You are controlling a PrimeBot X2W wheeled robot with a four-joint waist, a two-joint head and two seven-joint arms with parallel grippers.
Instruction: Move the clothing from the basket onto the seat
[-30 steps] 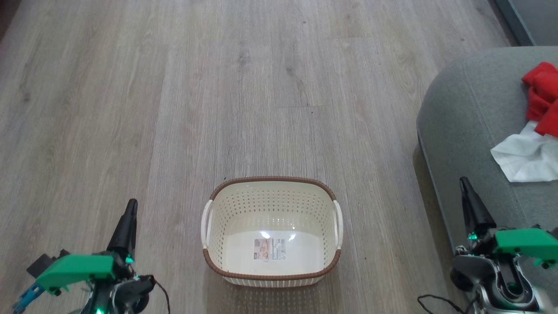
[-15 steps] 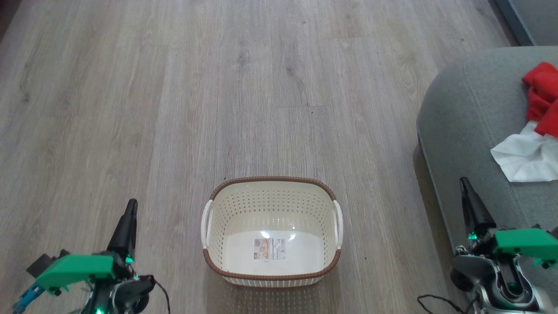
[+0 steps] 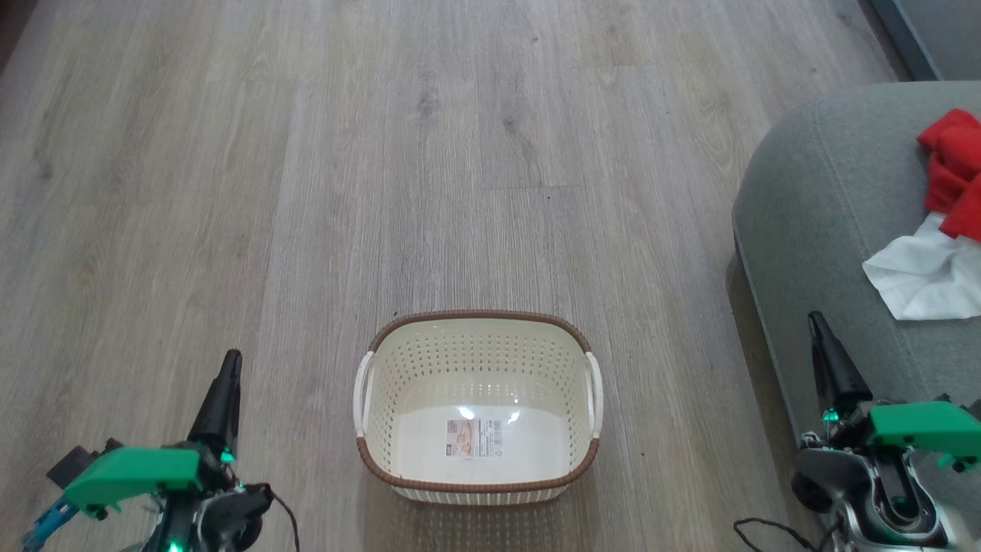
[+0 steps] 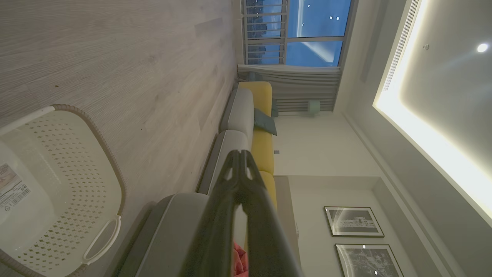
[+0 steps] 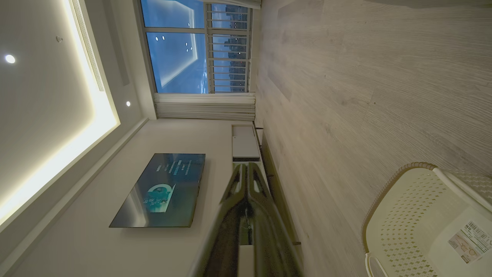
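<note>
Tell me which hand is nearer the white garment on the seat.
Right. The right hand is close by, below and left of the white garment in the head view; the left hand is far off, on the basket's other side.

Head camera above basket (image 3: 479, 314); both wrist cameras sideways, basket at edge.

1. Soft, even overhead light covers the wood floor (image 3: 460, 153) in the sharp head view; faint shadows lie on the near side of the basket (image 3: 477, 360) and left of the seat (image 3: 828, 230).
2. A white glare patch marks the basket's glossy bottom, just beyond its label (image 3: 475, 438).
3. In the wrist views, a glowing ceiling cove (image 4: 423, 134) and a recessed spotlight (image 4: 482, 47) light the room; the window (image 4: 303, 30) shows dusk blue.
4. Wide-angle distortion bends lines at the edges; the left gripper (image 4: 240, 154) and right gripper (image 5: 246, 166) loom dark and blurred.
</note>
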